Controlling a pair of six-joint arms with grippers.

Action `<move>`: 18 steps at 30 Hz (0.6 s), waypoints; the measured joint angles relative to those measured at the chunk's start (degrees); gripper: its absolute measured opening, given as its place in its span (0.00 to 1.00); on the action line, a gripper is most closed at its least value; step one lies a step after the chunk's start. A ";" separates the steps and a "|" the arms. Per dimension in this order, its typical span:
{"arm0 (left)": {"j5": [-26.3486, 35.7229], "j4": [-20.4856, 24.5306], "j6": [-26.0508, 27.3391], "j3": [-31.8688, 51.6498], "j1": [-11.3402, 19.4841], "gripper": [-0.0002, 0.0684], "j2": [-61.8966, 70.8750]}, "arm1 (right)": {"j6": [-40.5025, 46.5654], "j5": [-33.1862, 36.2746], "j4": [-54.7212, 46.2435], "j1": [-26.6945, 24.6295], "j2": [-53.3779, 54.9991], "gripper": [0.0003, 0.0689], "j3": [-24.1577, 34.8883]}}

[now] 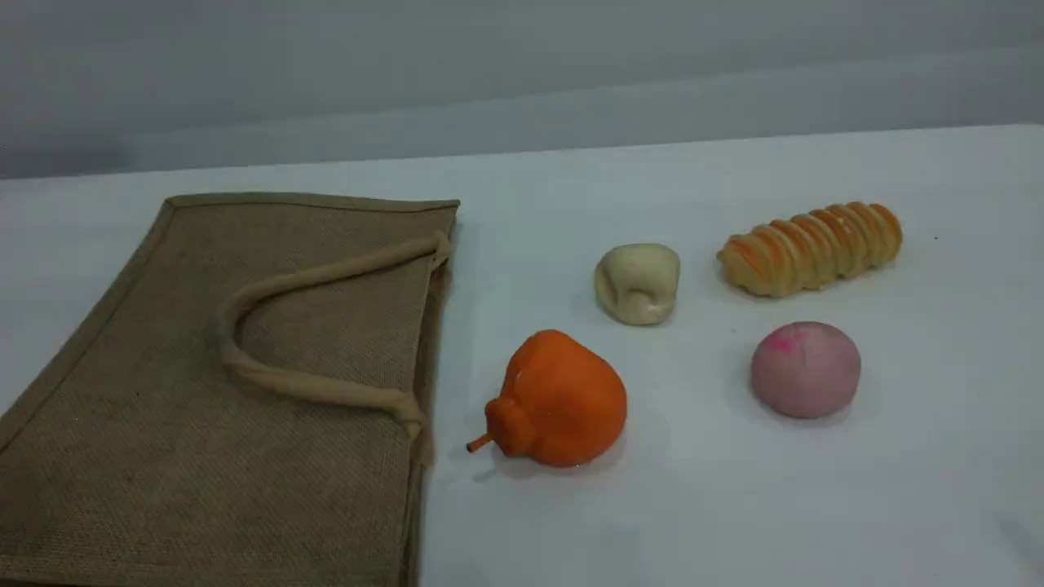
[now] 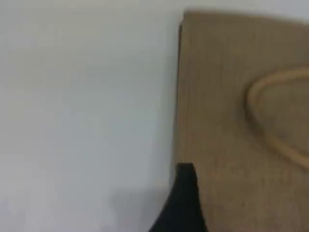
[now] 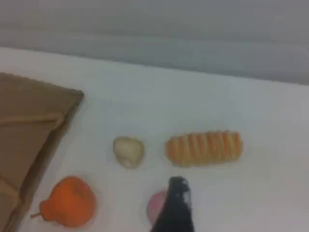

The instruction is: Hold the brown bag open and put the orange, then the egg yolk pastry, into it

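Note:
The brown bag point(image 1: 163, 408) lies flat on the left of the white table, one beige rope handle point(image 1: 269, 289) folded across its top face and its mouth edge facing right. Just right of that edge the orange point(image 1: 563, 399) rests on its side, stem toward the bag. The egg yolk pastry point(image 1: 639, 283) sits behind it. Neither arm shows in the scene view. In the left wrist view one dark fingertip point(image 2: 186, 193) hangs above the bag's point(image 2: 227, 111) edge. In the right wrist view a dark fingertip point(image 3: 176, 203) hovers high over the pink ball. Neither gripper holds anything.
A long golden ridged bread roll point(image 1: 811, 247) lies at the back right, and a pink ball point(image 1: 806, 368) sits in front of it, right of the orange. The table's far edge meets a grey wall.

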 joint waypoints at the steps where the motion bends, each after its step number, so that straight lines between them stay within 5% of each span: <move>1: -0.48 -0.19 0.00 -0.37 0.00 0.84 2.41 | 0.00 0.00 0.00 0.00 1.58 0.84 -0.50; 18: -8.02 -8.52 2.06 -7.96 -0.27 0.84 30.02 | 0.12 -3.04 0.00 0.00 13.48 0.84 -2.55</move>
